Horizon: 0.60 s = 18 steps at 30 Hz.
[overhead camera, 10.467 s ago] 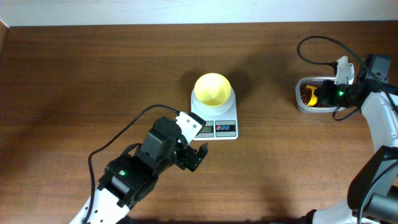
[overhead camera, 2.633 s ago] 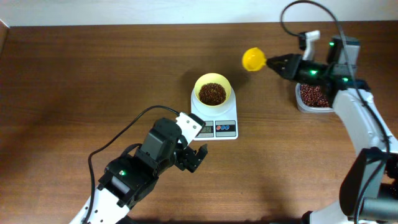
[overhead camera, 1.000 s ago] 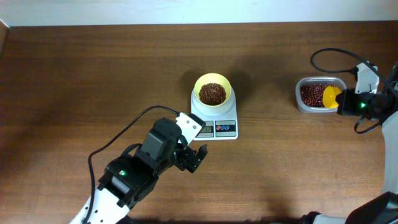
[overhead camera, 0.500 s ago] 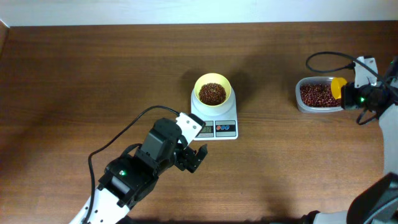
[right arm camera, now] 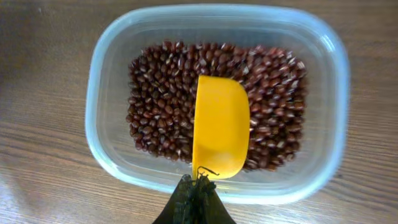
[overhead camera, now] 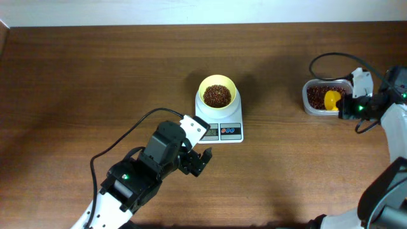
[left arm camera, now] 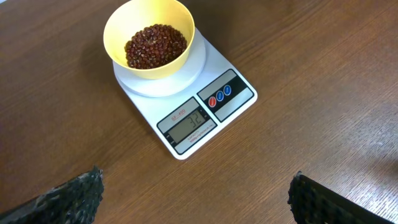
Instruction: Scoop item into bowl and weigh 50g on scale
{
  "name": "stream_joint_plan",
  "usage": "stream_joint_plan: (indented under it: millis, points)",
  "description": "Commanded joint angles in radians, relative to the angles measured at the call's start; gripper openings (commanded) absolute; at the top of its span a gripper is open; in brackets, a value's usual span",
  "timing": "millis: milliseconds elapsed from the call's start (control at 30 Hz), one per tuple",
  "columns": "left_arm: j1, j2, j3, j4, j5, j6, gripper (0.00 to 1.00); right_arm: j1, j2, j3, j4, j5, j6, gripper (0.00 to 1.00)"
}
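Beans (left arm camera: 155, 45) are loose, light, prone to roll: part lie in the bowl (left arm camera: 118, 18) on the scale (left arm camera: 205, 65), the rest in the clear container (right arm camera: 323, 56). Best taken by scoop (right arm camera: 221, 124), kept level. Right gripper (right arm camera: 198, 186) jaws clamp the scoop's handle; left gripper (overhead camera: 198, 160) jaws stand wide, empty. Half a second earlier the scoop sat at the container's right rim; now it is over the beans.

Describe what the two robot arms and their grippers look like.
The left arm and right arm are both black and white, each with a small green light and a looped black cable. The left gripper is black, its fingers rough and grainy. The right gripper is black too.
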Motion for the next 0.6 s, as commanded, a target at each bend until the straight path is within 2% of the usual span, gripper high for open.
stream_joint_plan:
  millis: [0, 233, 400, 567]
  points:
    - [-0.005, 0.007, -0.006, 0.001, 0.007, 0.019, 0.99, 0.012, 0.058, -0.023, 0.011, 0.006, 0.011, 0.04]
    - [-0.006, 0.007, -0.006, 0.002, 0.007, 0.019, 0.99, 0.068, 0.067, -0.023, 0.039, -0.027, 0.017, 0.04]
    - [-0.006, 0.007, -0.006, 0.002, 0.007, 0.019, 0.99, 0.071, 0.067, -0.023, 0.045, -0.041, 0.138, 0.04]
    - [-0.006, 0.007, -0.006, 0.002, 0.007, 0.019, 0.99, 0.07, 0.067, -0.023, 0.044, -0.126, 0.193, 0.04]
